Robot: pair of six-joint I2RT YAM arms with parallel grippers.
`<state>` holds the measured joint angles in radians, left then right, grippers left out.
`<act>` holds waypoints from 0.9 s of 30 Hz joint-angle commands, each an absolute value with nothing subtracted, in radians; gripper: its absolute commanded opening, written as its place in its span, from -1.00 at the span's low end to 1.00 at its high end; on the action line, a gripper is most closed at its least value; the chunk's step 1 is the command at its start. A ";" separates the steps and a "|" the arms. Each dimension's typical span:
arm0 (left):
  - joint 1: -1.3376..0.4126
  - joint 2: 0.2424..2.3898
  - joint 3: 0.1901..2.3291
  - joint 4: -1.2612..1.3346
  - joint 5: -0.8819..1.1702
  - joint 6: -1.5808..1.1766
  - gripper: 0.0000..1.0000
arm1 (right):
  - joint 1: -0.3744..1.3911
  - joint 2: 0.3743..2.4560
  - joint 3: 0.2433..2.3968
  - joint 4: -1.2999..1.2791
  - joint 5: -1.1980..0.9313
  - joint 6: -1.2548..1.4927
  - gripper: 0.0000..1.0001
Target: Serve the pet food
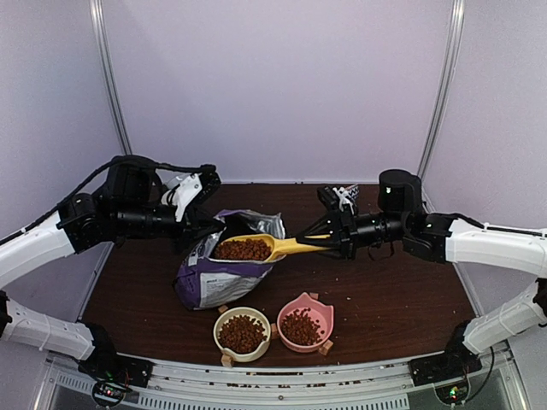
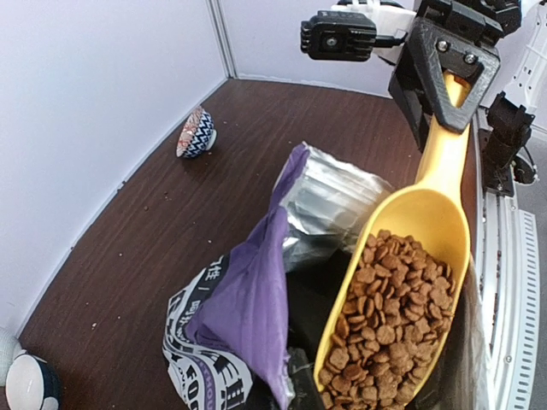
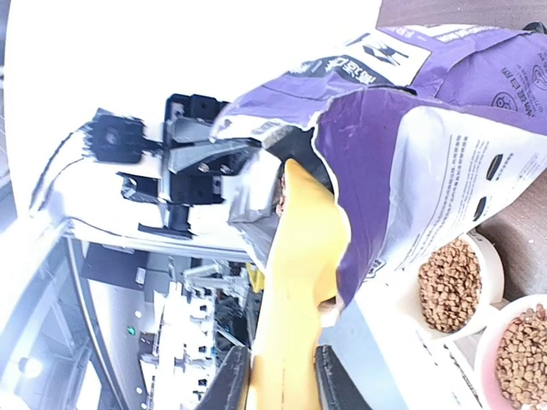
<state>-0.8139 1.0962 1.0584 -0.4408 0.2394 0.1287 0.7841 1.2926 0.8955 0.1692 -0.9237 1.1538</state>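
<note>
Starting at the near edge: metal rail (image 1: 282,386) w/ both arm bases bolted on. Then the table (image 1: 402,299), dark brown wood-grain, matte, w/ a few crumbs scattered on it in the left wrist view.

Closest on it are two bowls side by side, nearly touching. Cream bowl (image 1: 242,333) is on the left, pink bowl (image 1: 304,323) w/ small ears on the right.

Just behind them the purple bag (image 1: 209,278) sits slumped, mouth open, silver lining showing. Left gripper (image 3: 242,161) has its fingers pinched together on the bag's silver lip.

Yellow scoop (image 1: 278,247) is roughly level at the bag's mouth, its bowl end heaped w/ pet food (image 1: 244,249). More of the same fills both bowls. Right gripper (image 1: 332,240) comes in from the right, fingers clamped on the scoop's handle, one each side.

Farther back, near the rear wall, is a small blue-patterned bowl (image 1: 346,196). It looks tipped on its side and is well apart from the rest.

Room: plain pale lavender-white walls on 3 sides. A metal pole (image 1: 111,77) stands in each rear corner.
</note>
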 commanded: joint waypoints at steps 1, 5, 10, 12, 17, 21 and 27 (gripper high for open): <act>-0.795 1.086 1.045 -0.380 0.164 0.162 -1.00 | 0.760 1.251 0.852 0.308 -0.921 1.259 -0.71; -0.795 1.073 1.027 -0.364 0.142 0.156 -1.00 | 0.749 1.235 0.820 0.404 -0.911 1.332 -0.71; -0.792 1.074 1.026 -0.368 0.098 0.149 -1.00 | 0.735 1.212 0.808 0.395 -0.903 1.343 -0.71; -0.789 1.072 1.025 -0.363 0.096 0.146 -1.00 | 0.732 1.205 0.803 0.409 -0.900 1.358 -0.71; -0.772 1.067 1.023 -0.350 0.070 0.124 -1.00 | 0.726 1.192 0.796 0.431 -0.905 1.373 -0.71; -0.753 1.066 1.025 -0.344 0.077 0.108 -1.00 | 0.726 1.190 0.766 0.527 -0.910 1.427 -0.71; -0.742 1.064 1.022 -0.333 0.099 0.095 -1.00 | 0.726 1.195 0.752 0.604 -0.896 1.469 -0.70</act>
<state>-0.7647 1.0767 1.0374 -0.3908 0.1341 0.1043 0.7322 1.2121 0.7525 0.5045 -0.9108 1.4376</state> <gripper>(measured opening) 0.016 0.242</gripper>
